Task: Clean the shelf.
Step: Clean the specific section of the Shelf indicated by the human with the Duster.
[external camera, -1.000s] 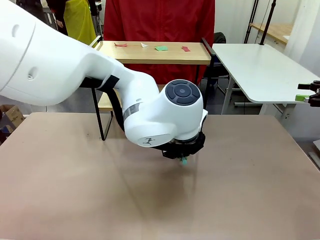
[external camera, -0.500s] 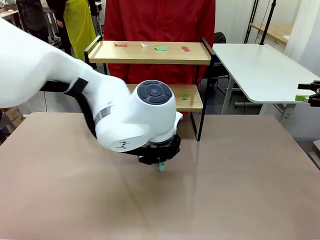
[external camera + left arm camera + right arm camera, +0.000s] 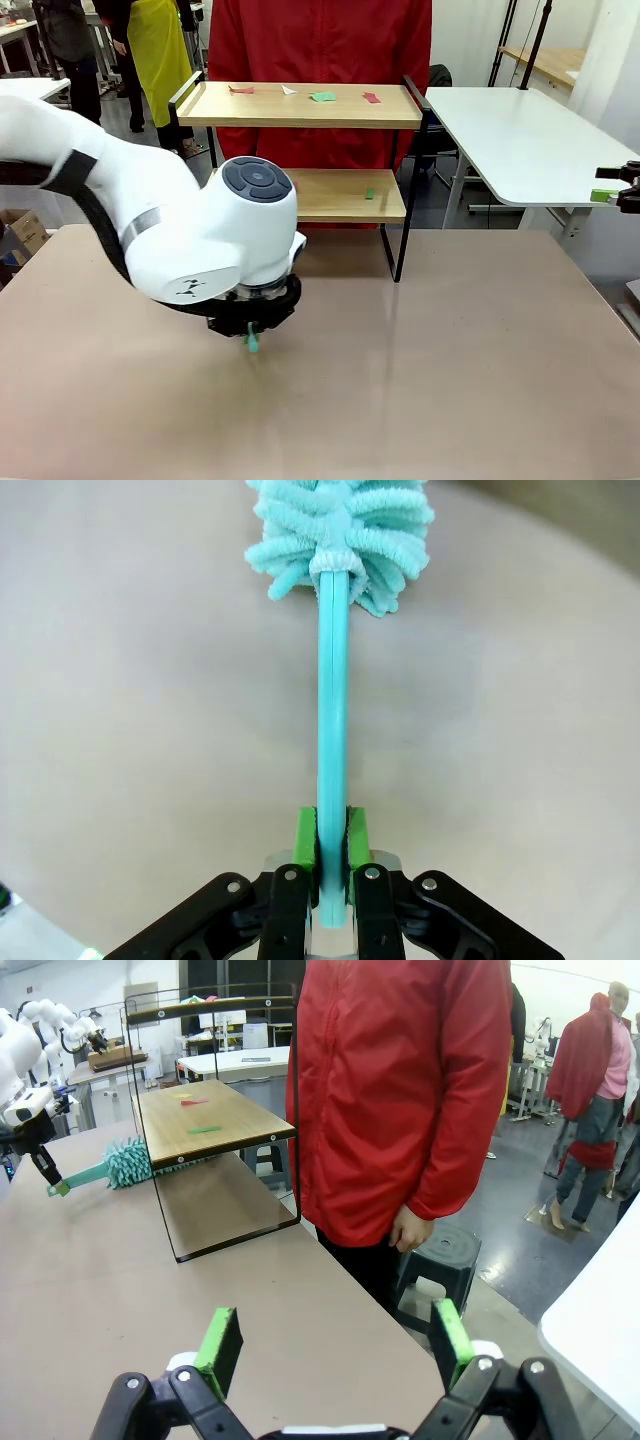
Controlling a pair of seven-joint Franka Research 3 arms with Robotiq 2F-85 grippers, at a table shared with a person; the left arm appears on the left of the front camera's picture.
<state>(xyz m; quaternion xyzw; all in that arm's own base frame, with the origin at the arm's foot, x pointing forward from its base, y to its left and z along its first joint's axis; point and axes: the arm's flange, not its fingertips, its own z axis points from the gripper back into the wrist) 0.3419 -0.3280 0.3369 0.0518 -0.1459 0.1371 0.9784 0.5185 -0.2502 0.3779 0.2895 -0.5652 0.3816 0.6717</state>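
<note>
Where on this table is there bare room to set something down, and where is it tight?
The brown table is bare across its right half, from the shelf to the near edge. Crowded: the left middle, where the left gripper holds the duster, and the shelf's top board, strewn with paper scraps.

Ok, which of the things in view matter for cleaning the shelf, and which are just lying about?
For the job: two-tier wooden shelf with black metal frame; coloured paper scraps on its top board; green scrap on its lower board; teal fluffy duster, gripped by the left hand.

Lying about: white side table; black stool.
</note>
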